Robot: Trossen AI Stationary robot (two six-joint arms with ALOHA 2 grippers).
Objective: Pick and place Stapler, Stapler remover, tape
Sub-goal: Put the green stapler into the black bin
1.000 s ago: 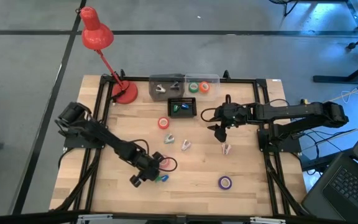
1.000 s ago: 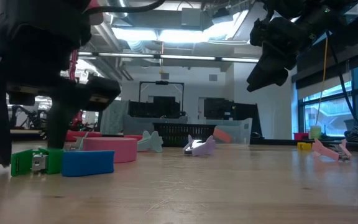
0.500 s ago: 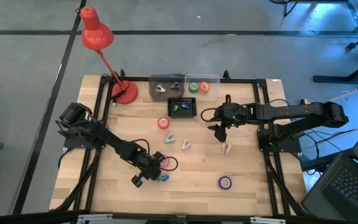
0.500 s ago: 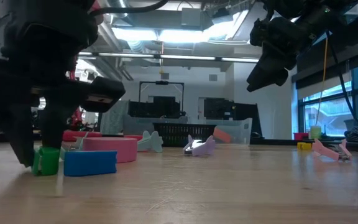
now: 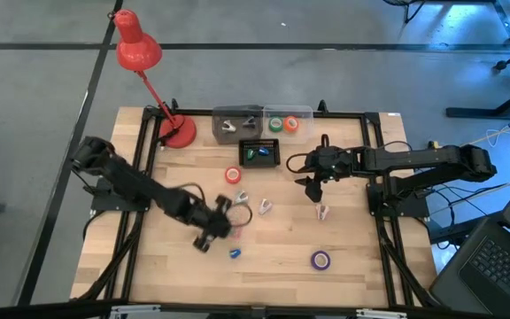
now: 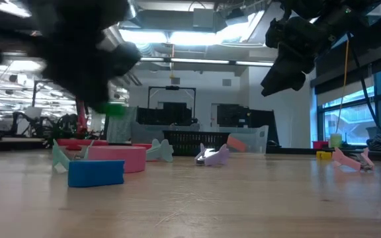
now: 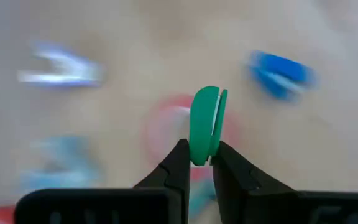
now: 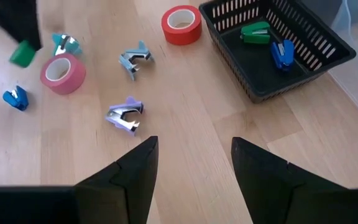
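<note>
The left gripper (image 7: 196,163) is pinching a small green stapler (image 7: 206,124) between nearly closed fingers, holding it clear of the wooden table (image 5: 282,239); its long axis is running straight out from the fingertips. The right gripper (image 5: 313,190) is hanging with fingers spread, holding nothing, toward three o'clock of the table. The black basket (image 8: 278,53), toward twelve o'clock, is holding a green and a blue stapler (image 8: 283,54). A pink tape roll (image 8: 62,72) is lying flat near the centre.
</note>
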